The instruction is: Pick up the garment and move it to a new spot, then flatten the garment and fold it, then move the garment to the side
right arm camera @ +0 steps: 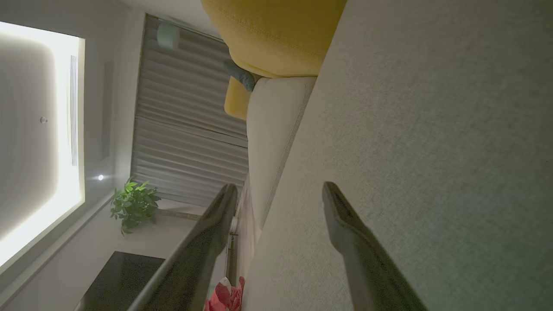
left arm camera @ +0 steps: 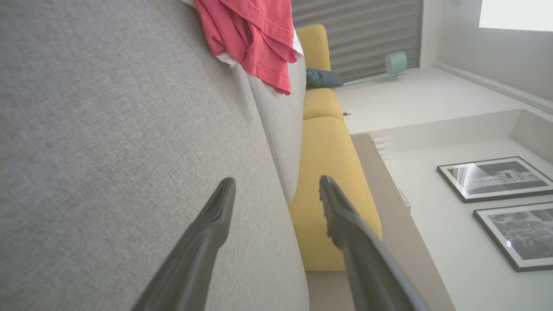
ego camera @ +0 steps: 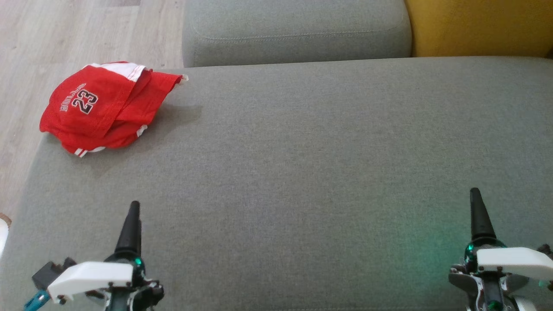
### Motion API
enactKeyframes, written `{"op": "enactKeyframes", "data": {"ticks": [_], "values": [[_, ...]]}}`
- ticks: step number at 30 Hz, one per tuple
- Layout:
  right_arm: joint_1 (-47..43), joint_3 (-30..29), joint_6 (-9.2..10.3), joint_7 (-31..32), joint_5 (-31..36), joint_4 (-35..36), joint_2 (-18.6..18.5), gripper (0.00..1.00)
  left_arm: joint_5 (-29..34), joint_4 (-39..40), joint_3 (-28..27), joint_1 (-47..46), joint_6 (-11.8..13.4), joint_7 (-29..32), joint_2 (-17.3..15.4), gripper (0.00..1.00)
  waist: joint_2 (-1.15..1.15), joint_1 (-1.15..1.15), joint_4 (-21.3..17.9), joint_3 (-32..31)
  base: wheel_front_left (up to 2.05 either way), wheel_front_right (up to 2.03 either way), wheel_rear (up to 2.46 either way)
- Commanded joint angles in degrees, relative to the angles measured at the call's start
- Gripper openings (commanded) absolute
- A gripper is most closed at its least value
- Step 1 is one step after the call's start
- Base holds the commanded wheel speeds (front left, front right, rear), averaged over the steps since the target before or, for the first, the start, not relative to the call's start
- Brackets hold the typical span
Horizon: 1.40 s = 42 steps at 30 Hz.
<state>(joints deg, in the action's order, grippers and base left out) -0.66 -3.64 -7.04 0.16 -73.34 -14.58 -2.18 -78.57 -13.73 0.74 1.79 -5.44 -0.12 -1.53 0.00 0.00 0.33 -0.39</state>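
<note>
The garment (ego camera: 103, 108), a red jersey with white trim and the number 23, lies folded in a bundle at the far left corner of the grey sofa seat (ego camera: 302, 172), partly over its edge. My left gripper (ego camera: 134, 205) hovers low at the near left, well short of the garment, open with nothing between its fingers (left arm camera: 218, 216). My right gripper (ego camera: 475, 192) hovers at the near right, far from the garment, also open and empty. The left wrist view has the garment (left arm camera: 255, 39) ahead at the top. A red scrap of the garment (right arm camera: 227, 298) peeks in at the bottom of the right wrist view.
A grey back cushion (ego camera: 293, 30) and a yellow cushion (ego camera: 479, 26) bound the seat at the far side. Wooden floor (ego camera: 65, 34) lies beyond the seat's left edge. The seat's wide middle and right are bare fabric.
</note>
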Motion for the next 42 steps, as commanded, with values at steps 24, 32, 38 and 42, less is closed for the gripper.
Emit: {"op": "enactKeyframes", "data": {"ticks": [24, 32, 38, 42], "values": [[2.0, 4.7, -0.22, -4.5, 19.6, 6.1, -0.4, 1.00, 21.0, 5.8, 4.7, -3.1, 1.3, -4.3, -0.8, 1.00, 0.00, 0.00, 0.3, -0.3, 0.00, 0.00, 0.00], [2.0, 6.0, -0.25, -5.9, 26.0, 7.0, -0.4, 1.00, 29.9, 6.6, 6.1, -3.1, 1.8, -5.7, -0.9, 1.00, 0.00, 0.00, 0.4, -0.4, 0.00, 0.00, 0.00], [2.0, 7.1, -0.27, -6.9, 31.4, 7.2, -0.5, 1.00, 35.4, 7.0, 6.9, -2.9, 2.2, -6.7, -0.9, 1.00, 0.00, 0.00, 0.4, -0.6, 0.00, 0.00, 0.00], [2.0, 7.6, -0.29, -7.5, 35.3, 6.7, -0.5, 1.00, 39.4, 7.0, 7.3, -2.8, 2.4, -7.3, -1.0, 1.00, 0.00, 0.00, 0.4, -0.7, 0.00, 0.00, 0.00]]}}
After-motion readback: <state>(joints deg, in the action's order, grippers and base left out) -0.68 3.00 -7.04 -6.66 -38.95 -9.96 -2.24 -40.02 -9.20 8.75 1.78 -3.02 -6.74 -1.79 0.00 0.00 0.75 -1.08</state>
